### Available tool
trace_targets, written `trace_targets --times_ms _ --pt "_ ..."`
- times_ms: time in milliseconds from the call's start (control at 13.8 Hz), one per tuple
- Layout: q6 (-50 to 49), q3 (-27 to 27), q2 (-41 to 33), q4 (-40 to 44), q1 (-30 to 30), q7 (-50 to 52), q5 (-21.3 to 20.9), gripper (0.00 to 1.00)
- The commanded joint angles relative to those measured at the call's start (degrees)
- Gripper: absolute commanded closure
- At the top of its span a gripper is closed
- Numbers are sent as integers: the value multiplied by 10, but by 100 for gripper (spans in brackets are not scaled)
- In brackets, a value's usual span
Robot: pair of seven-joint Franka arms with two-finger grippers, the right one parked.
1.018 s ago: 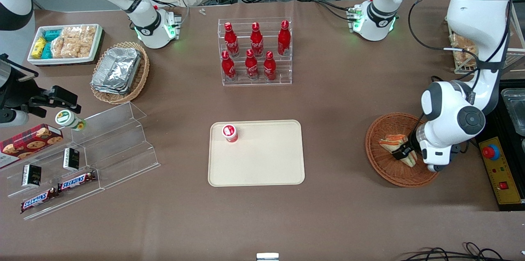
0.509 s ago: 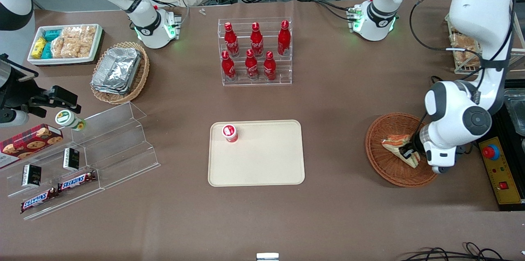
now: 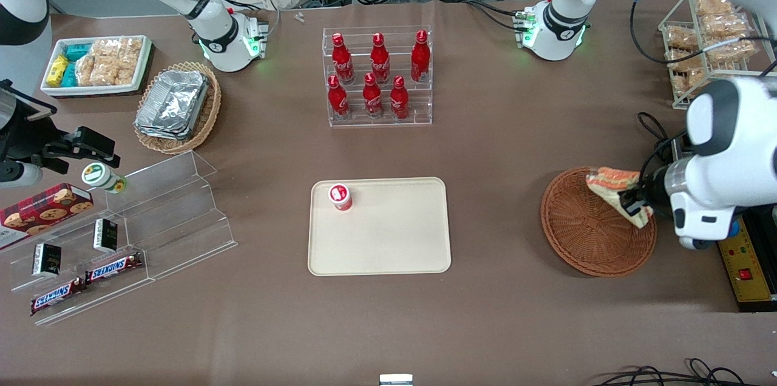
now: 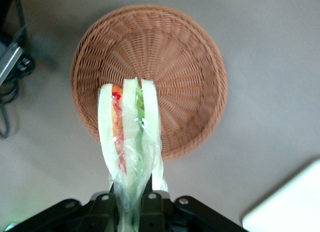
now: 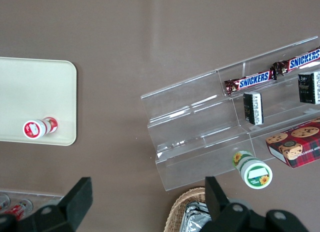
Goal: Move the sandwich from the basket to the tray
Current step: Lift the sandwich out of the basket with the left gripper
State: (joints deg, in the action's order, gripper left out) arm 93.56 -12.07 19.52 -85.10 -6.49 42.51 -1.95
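Front view: the gripper is clamping the sandwich and holding it above the basket, near the rim toward the working arm's end. A second ago the wedge was lying low in the basket; it is now lifted clear, so the pick appears done. The tray, well apart, is carrying only a small red bottle.

Left wrist view: the sandwich is hanging in its clear wrap from closed fingers, with the empty basket below.

Right wrist view: the tray is awaiting delivery.

reddish-brown woven basket, pale sandwich w/ green & orange-red layers, cream tray, black gripper
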Motion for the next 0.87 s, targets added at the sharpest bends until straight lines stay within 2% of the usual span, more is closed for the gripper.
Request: trace_targets --times_ms 0,218,436,655,800 --pt "-81 -40 6 74 0 -26 3 100" --pt "-83 -94 -12 74 1 -73 -2 100" --pt "-69 -150 -5 71 13 -80 -18 100" --pt "-62 -158 22 73 103 -81 -80 100" --pt "-28 -157 38 72 149 -81 -90 100"
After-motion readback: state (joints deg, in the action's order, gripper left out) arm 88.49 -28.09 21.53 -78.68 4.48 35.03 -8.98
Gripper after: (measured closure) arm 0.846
